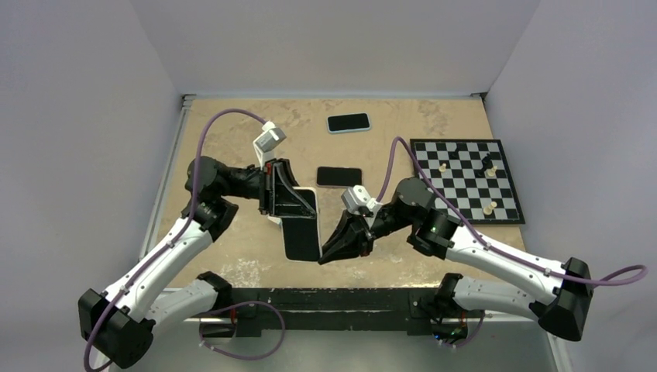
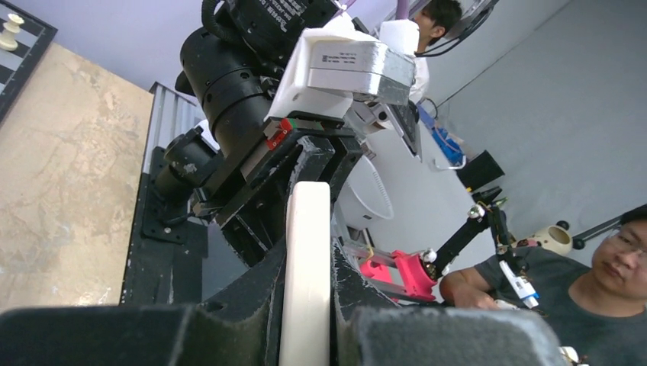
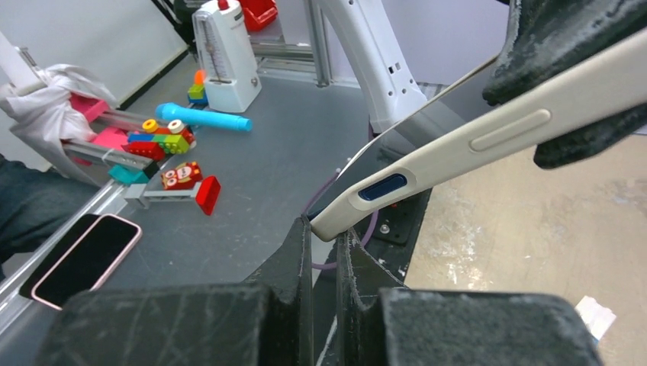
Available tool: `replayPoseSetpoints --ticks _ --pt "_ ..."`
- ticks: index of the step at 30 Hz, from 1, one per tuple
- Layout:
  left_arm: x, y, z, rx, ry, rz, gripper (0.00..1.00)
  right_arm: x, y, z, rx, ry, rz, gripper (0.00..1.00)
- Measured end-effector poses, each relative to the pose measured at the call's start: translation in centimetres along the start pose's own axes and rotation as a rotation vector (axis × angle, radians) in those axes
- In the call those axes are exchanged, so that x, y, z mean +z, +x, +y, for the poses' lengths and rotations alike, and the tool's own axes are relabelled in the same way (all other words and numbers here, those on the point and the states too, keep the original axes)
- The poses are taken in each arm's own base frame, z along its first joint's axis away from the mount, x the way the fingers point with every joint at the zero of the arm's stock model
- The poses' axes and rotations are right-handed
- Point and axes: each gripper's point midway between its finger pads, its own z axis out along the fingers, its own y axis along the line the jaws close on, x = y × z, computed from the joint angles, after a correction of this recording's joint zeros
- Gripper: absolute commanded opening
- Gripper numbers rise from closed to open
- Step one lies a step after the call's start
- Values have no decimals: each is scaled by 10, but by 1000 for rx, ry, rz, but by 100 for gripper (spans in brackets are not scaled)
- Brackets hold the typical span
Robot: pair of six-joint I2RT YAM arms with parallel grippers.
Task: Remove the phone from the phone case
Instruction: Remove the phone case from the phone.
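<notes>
The cream phone case (image 3: 458,149), with the dark phone (image 1: 302,240) seen inside it, is clamped edge-on between the fingers of the left claw (image 1: 300,203). The right claw (image 3: 324,232) is drawn shut, and the case's corner is met right at its fingertips; it is pinched there.

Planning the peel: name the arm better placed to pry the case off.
Right. The right fingers sit at the cream phone case's corner; the left fingers clamp the other end.
</notes>
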Motion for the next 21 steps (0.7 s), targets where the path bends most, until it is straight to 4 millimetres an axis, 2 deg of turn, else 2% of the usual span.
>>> replayPoseSetpoints --ticks 10,15,21 --pt "2 -13 15 -59 -4 -71 0 1 1 -26 -11 181 13 0" --pt "1 -27 20 -53 -25 -155 0 -5 -7 -43 14 346 -23 0" --pt "-7 -35 37 -82 -67 -241 0 -15 3 -62 25 560 -22 0"
